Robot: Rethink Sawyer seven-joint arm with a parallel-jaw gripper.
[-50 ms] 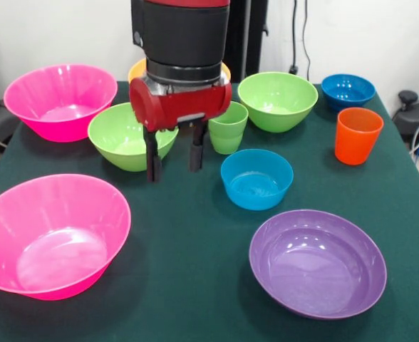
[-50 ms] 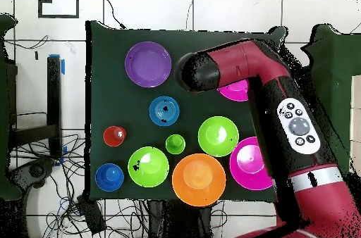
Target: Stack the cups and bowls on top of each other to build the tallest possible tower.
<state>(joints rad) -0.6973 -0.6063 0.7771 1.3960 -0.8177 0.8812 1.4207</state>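
Note:
My gripper (image 1: 174, 169) hangs open over bare cloth near the middle of the table, with nothing between its two black fingers. Just behind one finger sits a green bowl (image 1: 127, 137). The light green cup (image 1: 227, 128) stands upright beside the other finger, apart from it. The orange cup (image 1: 358, 134) stands at the right. A blue bowl (image 1: 256, 179) and the purple bowl (image 1: 316, 262) lie nearer the front. Two pink bowls (image 1: 60, 100) (image 1: 53, 235) sit on the left. All stand singly. In the overhead view the arm's head (image 2: 197, 72) hides the gripper.
A second green bowl (image 1: 277, 100) and a second small blue bowl (image 1: 347, 90) sit at the back right. The orange bowl (image 1: 137, 69) is mostly hidden behind the arm. In the overhead view the arm covers part of one pink bowl (image 2: 236, 93). Cables lie off the table's edges.

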